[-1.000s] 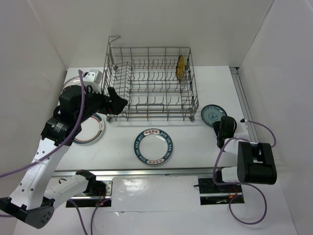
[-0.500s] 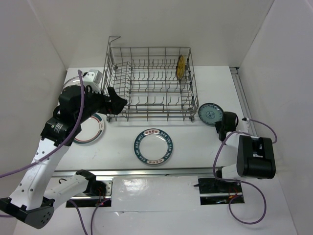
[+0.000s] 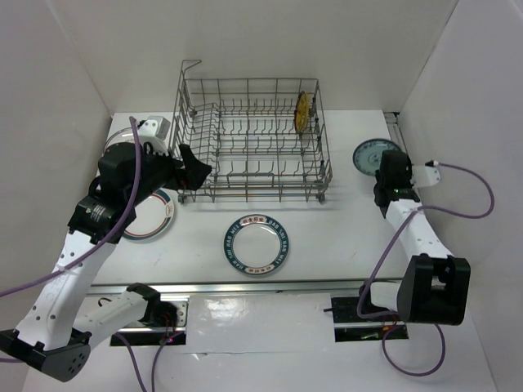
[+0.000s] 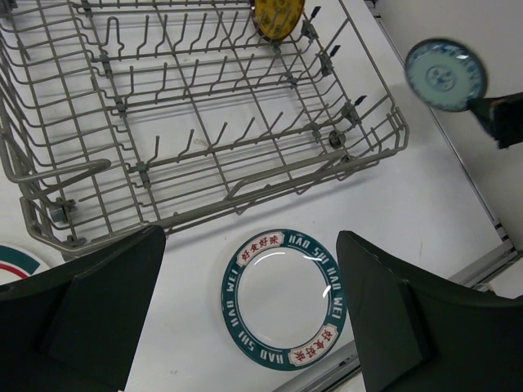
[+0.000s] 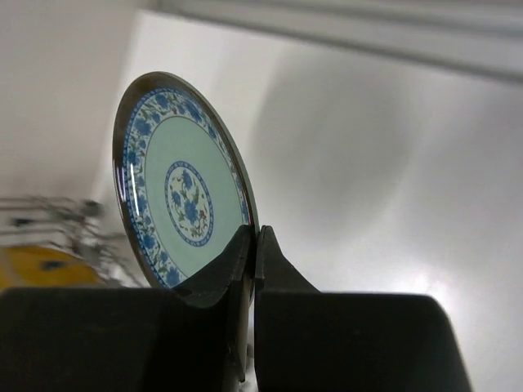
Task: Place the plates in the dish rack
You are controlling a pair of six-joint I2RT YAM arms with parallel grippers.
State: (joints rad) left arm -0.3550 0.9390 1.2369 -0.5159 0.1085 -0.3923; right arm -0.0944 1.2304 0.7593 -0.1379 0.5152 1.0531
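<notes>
The grey wire dish rack point(image 3: 245, 194) stands at the back centre, with a yellow plate point(image 3: 302, 110) upright in its right rear. My right gripper point(image 3: 387, 166) is shut on the rim of the teal-blue patterned plate point(image 3: 369, 154), which is lifted off the table to the right of the rack; in the right wrist view the plate point(image 5: 176, 196) is held between the closed fingers point(image 5: 282, 269). The lettered-rim plate point(image 3: 257, 244) lies flat in front of the rack. My left gripper point(image 3: 194, 167) hangs open at the rack's left front corner, with that plate point(image 4: 284, 298) below it.
A white plate with a teal and red rim point(image 3: 155, 216) lies under the left arm. Another plate edge point(image 3: 121, 135) shows at the far left behind it. A metal rail point(image 3: 245, 286) runs along the near table edge. White walls close in on three sides.
The right gripper closed on the teal-blue plate, lifted it off the table and carried it back and to the right, tilting it slightly. The left arm stayed still.
</notes>
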